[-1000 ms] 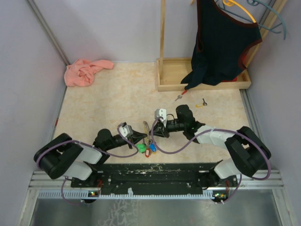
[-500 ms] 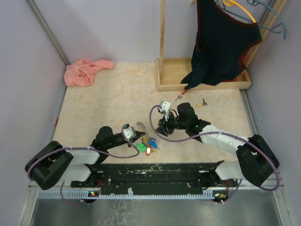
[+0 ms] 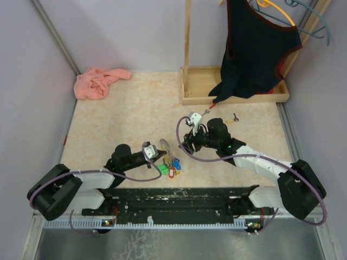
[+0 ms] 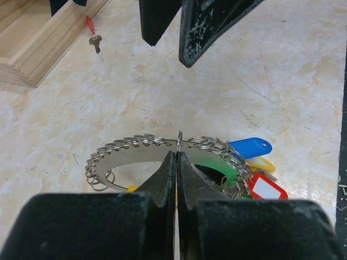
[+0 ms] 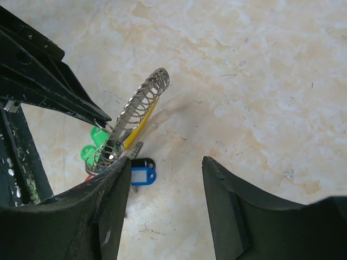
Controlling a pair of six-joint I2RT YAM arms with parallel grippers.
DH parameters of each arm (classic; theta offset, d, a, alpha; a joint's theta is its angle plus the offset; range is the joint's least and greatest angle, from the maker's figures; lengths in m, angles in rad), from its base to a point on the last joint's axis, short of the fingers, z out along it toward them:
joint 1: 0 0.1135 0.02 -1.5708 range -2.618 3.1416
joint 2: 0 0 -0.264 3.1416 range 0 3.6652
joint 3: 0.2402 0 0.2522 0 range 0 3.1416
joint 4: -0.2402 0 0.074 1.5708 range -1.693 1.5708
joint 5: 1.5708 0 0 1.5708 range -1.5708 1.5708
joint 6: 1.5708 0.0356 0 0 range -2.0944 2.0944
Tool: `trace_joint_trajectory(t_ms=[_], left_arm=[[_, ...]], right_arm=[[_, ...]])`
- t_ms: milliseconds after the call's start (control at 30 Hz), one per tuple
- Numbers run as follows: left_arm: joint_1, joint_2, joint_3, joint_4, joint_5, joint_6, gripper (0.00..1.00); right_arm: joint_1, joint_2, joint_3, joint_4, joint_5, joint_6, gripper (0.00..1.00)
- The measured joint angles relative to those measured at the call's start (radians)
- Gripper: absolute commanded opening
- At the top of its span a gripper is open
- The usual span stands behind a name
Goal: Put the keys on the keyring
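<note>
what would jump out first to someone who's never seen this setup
Front and centre, the left claw is shut on the keyring, holding it tilted up off the table with bright tags bunched beside it, while the right claw stands open close by. After that, the dark garment hanging at the far right and the pink cloth crumpled in the far left corner.

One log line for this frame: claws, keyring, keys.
left claw: shut on keyring | right claw: open, empty | red key, yellow key: loose on table
</note>
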Motion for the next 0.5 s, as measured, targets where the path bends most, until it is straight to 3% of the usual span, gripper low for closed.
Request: trace_joint_trajectory(t_ms=[200, 500], left_arm=[[0.0, -0.006, 0.012, -0.016, -0.022, -0.045, 0.0], [0.0, -0.011, 0.024, -0.03, -0.039, -0.138, 0.0]], right_arm=[[0.019, 0.003, -0.09, 0.166, 0.013, -0.031, 0.51], [0.145, 0.072, -0.234, 0.521, 0.098, -0.114, 0.42]])
